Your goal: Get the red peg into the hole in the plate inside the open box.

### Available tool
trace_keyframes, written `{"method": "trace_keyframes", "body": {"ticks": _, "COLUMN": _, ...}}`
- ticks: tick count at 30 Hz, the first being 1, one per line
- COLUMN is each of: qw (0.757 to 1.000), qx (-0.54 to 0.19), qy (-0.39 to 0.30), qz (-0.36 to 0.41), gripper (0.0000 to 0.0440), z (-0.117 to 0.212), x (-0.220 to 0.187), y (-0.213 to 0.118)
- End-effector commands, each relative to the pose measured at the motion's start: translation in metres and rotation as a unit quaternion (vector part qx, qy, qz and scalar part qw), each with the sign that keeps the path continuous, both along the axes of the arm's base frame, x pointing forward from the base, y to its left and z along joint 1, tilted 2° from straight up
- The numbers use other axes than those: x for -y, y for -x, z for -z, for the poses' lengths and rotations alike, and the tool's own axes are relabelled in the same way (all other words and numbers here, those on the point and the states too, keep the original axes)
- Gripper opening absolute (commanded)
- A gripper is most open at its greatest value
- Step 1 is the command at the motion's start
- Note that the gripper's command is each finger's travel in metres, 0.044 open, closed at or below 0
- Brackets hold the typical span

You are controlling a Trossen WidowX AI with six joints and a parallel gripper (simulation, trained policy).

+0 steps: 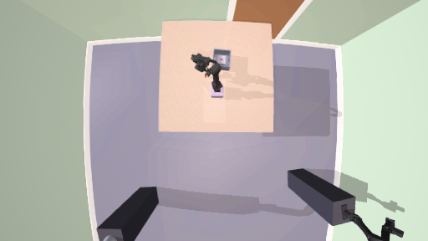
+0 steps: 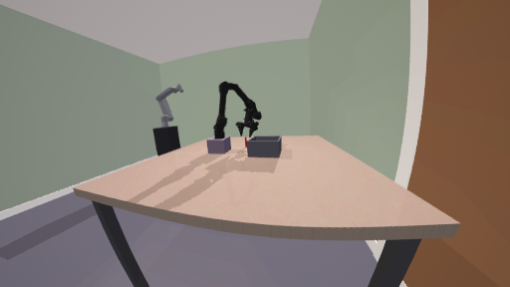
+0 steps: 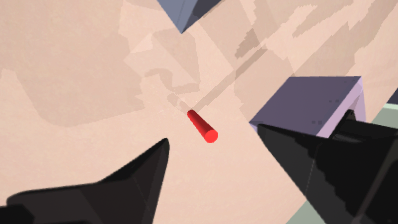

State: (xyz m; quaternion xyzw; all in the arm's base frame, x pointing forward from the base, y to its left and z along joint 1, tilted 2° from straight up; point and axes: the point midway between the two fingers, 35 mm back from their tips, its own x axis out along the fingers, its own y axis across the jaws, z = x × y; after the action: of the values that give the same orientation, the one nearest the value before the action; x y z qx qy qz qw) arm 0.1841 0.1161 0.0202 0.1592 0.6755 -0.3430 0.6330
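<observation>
The red peg (image 1: 206,75) (image 2: 246,143) (image 3: 202,126) stands upright on the table, with its round top towards the wrist camera. My gripper (image 2: 245,135) (image 3: 213,135) is open and empty. Its fingertips are above the peg, and in the wrist view the peg's top shows between them, nearer the left finger. The open dark grey-blue box (image 1: 229,67) (image 2: 264,147) (image 3: 182,17) stands beside the peg. The top view shows the light plate (image 1: 218,63) with a small dark hole at the box's bottom. In the wrist view only a corner of the box shows.
The purple base block (image 1: 217,95) (image 2: 218,145) (image 3: 305,102) under the arm is behind the right finger in the wrist view. All stand on the wooden table (image 1: 180,113) (image 2: 319,194) (image 3: 65,155). Other arms on dark pedestals (image 1: 125,213) (image 1: 319,190) are away from the table.
</observation>
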Motion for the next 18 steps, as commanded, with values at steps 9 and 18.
{"method": "trace_keyframes", "body": {"ticks": 9, "qw": 1.0, "qx": 0.002, "qy": 0.015, "qz": -0.001, "gripper": 0.041, "z": 0.039, "x": 0.007, "y": 0.005}}
{"method": "trace_keyframes", "body": {"ticks": 18, "qw": 1.0, "qx": -0.01, "qy": 0.025, "qz": -0.003, "gripper": 0.0213, "z": 0.063, "x": 0.014, "y": 0.012}}
